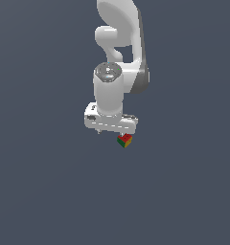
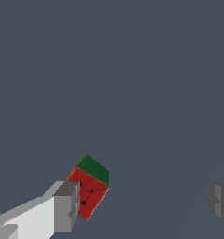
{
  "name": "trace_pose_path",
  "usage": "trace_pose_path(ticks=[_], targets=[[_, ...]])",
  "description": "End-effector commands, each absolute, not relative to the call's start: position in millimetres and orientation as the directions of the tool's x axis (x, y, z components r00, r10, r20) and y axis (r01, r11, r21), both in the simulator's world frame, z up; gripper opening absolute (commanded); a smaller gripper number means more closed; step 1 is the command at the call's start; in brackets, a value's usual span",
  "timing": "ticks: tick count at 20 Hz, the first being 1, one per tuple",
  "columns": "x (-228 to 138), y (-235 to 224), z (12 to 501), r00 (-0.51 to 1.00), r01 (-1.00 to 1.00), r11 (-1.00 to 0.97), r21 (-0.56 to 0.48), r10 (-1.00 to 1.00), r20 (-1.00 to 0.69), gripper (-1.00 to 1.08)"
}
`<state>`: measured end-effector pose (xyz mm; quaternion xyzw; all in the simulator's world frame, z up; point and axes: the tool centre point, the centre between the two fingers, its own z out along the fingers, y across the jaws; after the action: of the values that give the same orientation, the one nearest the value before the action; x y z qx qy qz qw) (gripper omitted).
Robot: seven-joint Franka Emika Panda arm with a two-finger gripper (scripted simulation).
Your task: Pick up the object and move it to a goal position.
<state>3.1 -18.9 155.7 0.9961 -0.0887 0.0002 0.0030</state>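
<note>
1. The white Panda arm [image 1: 118,62] hangs down over a plain dark grey floor [image 1: 45,191], wrist pointed straight at it.
2. The gripper [image 2: 142,203] sits wide apart in the wrist view: 1 grey finger pad [image 2: 67,205] on one side, the other pad [image 2: 220,200] far across the frame, bare floor between them.
3. The cube [image 2: 90,186] is right there, beside the first pad and seemingly touching its inner face, tilted so a corner edge points at the camera.
4. Green face up top, red face below it with dark grid lines, a sliver of orange-yellow along one edge.
5. Nothing is clamped: the far pad is well apart from the cube.
6. In the exterior view, the cube [image 1: 124,140] peeks out just under the gripper [image 1: 118,133], toward the exterior view's right of the hand, showing red, green and yellow.
7. Whether the cube rests on the floor, I cannot tell.
</note>
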Motion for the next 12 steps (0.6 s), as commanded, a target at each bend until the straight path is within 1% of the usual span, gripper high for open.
trace_pose_path(ticks=[1,12], targets=[[0,-12,150,0.975,-0.223,-0.975,0.004,-0.223,0.000,1.00],[-16,19,118,0.887,-0.461,-0.887,-0.001,-0.461,-0.001,1.00]])
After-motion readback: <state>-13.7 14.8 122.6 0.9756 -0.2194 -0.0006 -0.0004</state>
